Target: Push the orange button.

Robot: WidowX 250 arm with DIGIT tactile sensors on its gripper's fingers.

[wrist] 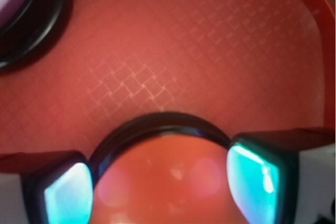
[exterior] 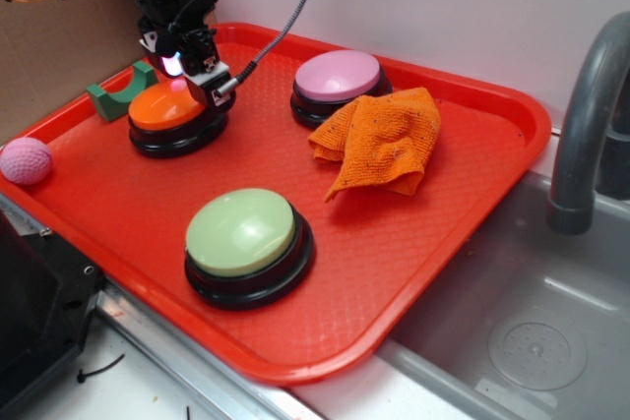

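Red tray (exterior: 433, 243) holds three buttons: your orange button (exterior: 167, 105) sits directly under the gripper (exterior: 187, 71), jaws spread wide over its dome (gripping nothing). You also have one pink button (exterior: 338, 74), one green button (exterior: 241, 231), one cloth (exterior: 384, 140).

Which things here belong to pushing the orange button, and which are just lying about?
Belongs to the job:
- orange button
- gripper, right over that button

Just lying about:
- green button
- pink button
- orange cloth
- pink ball
- green block
- tap
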